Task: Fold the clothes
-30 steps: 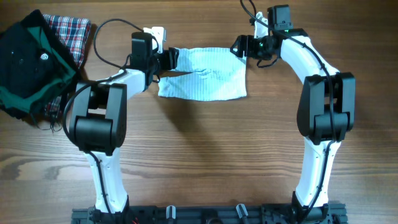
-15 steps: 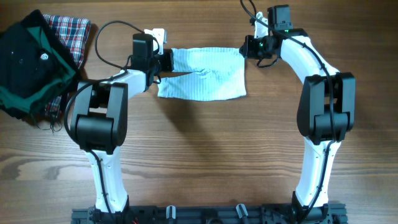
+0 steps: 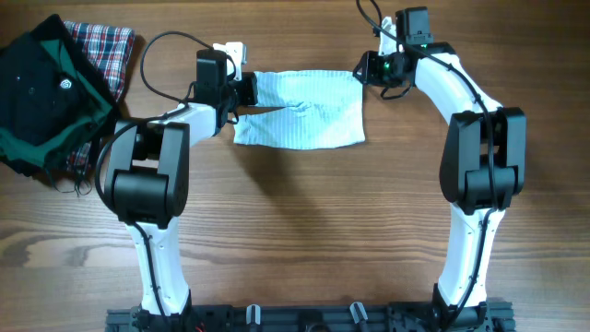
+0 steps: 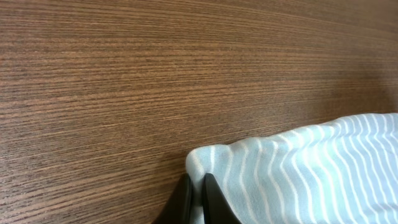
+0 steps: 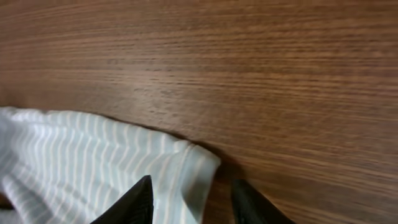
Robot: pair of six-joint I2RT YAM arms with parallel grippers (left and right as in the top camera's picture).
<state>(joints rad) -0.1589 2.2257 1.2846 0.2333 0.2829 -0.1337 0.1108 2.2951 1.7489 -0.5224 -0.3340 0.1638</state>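
The clothes point(image 3: 300, 109) are one small pale blue-white striped garment lying flat at the far middle of the table. My left gripper point(image 3: 251, 89) is at its far left corner. In the left wrist view the two black fingers are pressed together on that corner point(image 4: 196, 179), with the striped clothes point(image 4: 311, 168) spreading to the right. My right gripper point(image 3: 361, 69) is at the far right corner. In the right wrist view its jaws point(image 5: 194, 180) stand apart, with the corner of the clothes point(image 5: 93, 155) lying loose between them.
A pile at the far left edge holds a black garment with green trim point(image 3: 41, 92) lying on a red plaid cloth point(image 3: 106, 46). A black cable point(image 3: 157, 55) loops beside the left arm. Both arm bases stand at the near edge.
The left gripper's fingers have closed on the garment's far left corner. The right gripper has stayed at the far right corner, its jaws now less wide open. The cloth has barely moved.
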